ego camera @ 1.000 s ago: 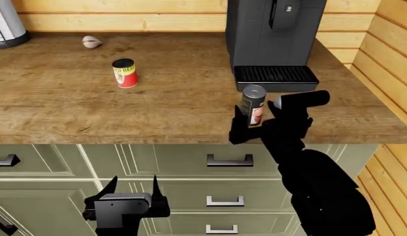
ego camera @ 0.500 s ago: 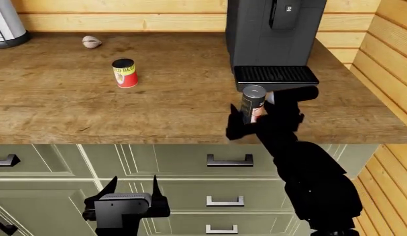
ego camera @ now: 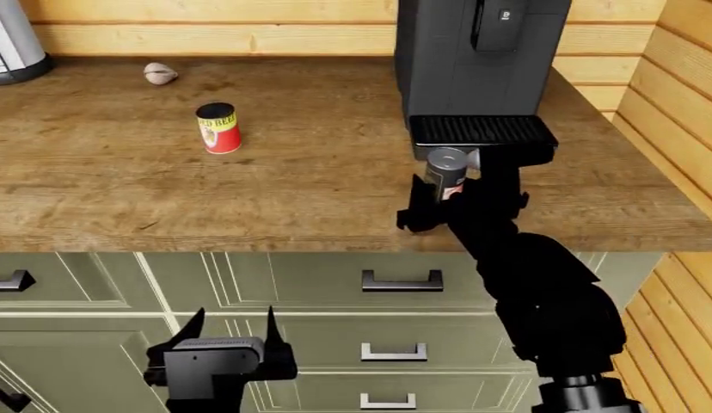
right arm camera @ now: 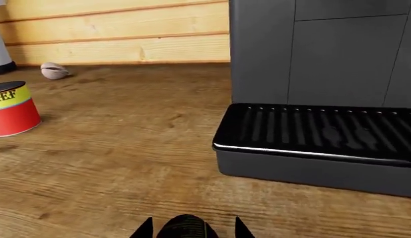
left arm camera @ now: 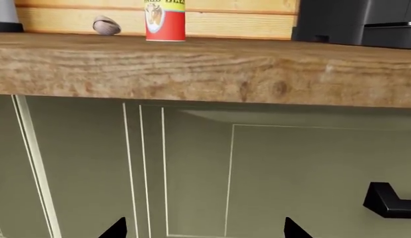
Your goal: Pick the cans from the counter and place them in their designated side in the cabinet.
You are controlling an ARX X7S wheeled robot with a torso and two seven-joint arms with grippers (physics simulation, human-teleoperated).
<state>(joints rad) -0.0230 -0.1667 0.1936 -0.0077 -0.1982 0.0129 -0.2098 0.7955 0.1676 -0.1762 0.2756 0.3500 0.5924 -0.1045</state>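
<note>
The tall dark grey can point(ego camera: 445, 169) stands on the brown counter point(ego camera: 276, 189) just in front of the coffee machine's drip tray. My right gripper point(ego camera: 457, 202) has its fingers on either side of it and looks shut on it. In the right wrist view the can's dark top point(right arm camera: 187, 228) sits between the fingertips of the right gripper point(right arm camera: 192, 227). The short red can point(ego camera: 218, 127) with a yellow band stands apart at centre-left; it also shows in the right wrist view point(right arm camera: 12, 110) and the left wrist view point(left arm camera: 165, 20). My left gripper point(ego camera: 232, 334) is open and empty below the counter edge, facing the green drawers point(left arm camera: 205, 230).
A black coffee machine point(ego camera: 476, 60) with a drip tray point(right arm camera: 318, 134) stands right behind the grey can. A pale garlic bulb point(ego camera: 160, 74) lies at the back left. A grey appliance point(ego camera: 9, 43) stands in the far left corner. Sage-green drawers with dark handles point(ego camera: 402, 280) are below.
My right arm has moved forward and towards the coffee machine, bringing its fingers around the grey can. The can stays in about the same spot. The left arm has not moved.
</note>
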